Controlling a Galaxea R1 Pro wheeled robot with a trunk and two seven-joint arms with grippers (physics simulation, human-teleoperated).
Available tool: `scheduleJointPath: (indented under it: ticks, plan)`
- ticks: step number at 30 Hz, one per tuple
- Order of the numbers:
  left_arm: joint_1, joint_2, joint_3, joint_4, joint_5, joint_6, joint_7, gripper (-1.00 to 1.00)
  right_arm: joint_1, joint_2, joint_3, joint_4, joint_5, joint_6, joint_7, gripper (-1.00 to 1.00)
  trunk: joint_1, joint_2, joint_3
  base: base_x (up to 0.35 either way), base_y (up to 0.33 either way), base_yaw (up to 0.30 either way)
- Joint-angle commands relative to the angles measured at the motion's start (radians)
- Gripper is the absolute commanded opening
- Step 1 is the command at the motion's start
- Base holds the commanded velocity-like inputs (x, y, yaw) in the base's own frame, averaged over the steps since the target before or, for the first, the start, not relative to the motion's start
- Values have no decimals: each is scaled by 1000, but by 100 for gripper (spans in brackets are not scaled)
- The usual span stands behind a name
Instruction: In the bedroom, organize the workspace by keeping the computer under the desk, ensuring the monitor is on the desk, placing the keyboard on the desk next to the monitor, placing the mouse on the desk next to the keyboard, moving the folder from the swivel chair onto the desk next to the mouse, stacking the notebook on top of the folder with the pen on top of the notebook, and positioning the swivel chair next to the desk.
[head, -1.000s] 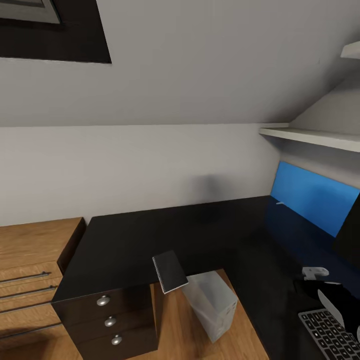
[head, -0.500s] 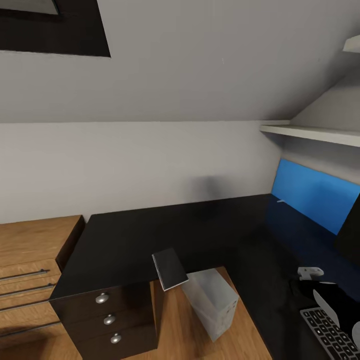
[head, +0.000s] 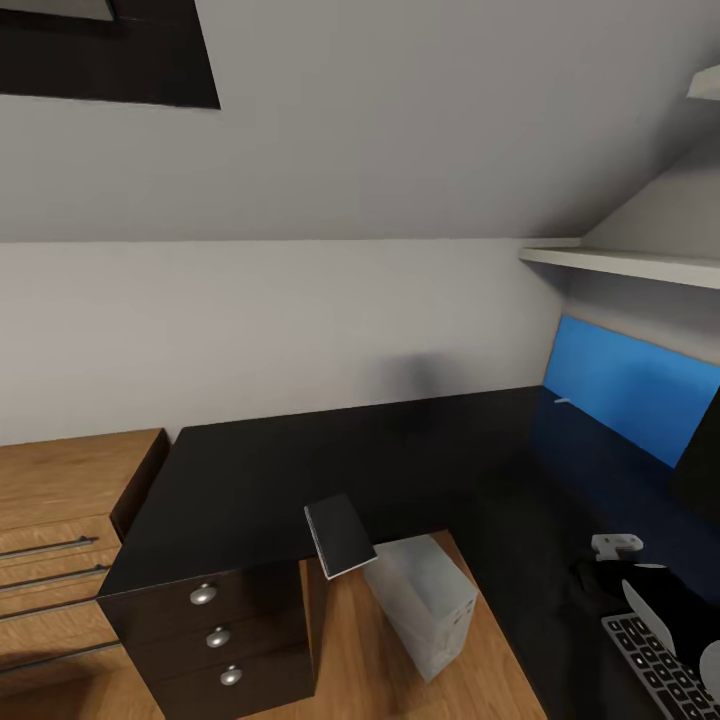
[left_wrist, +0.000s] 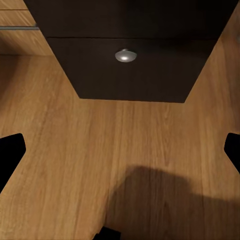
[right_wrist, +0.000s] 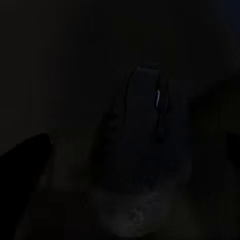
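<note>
Right now the black desk (head: 300, 470) carries the dark notebook (head: 340, 540) at its front edge, overhanging the drawer unit (head: 215, 635) and the grey-white computer (head: 425, 605) on the wood floor (left_wrist: 100, 150). At the desk's right end lies the keyboard (head: 660, 665), below the blue wall panel (head: 630, 385). Beneath the right gripper (right_wrist: 135, 145) the mouse (right_wrist: 142, 135) sits on the desk, fingers spread either side. Over the floor, the left gripper (left_wrist: 120, 150) hangs open before a drawer.

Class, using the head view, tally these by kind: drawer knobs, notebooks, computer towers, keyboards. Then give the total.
Drawer knobs: 3
Notebooks: 1
Computer towers: 1
Keyboards: 1
Total: 6
</note>
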Motion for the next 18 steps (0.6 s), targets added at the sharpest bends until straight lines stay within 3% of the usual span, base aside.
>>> scheduleJointPath:
  ticks: [1, 14, 18]
  plan:
    - [-1, 1, -5, 0, 10, -7, 2, 100, -1, -1, 5, -2, -5, 5, 0, 100, 0, -1, -1, 0, 0, 0]
    - [-1, 1, -7, 6, 10, -6, 0, 100, -1, -2, -1, -31, -6, -8, -1, 100, 0, -1, -1, 0, 0, 0]
    - [-1, 1, -7, 15, 9, -5, -1, 100, 3, -8, -23, -190, -29, -25, -5, 100, 0, -1, -1, 0, 0, 0]
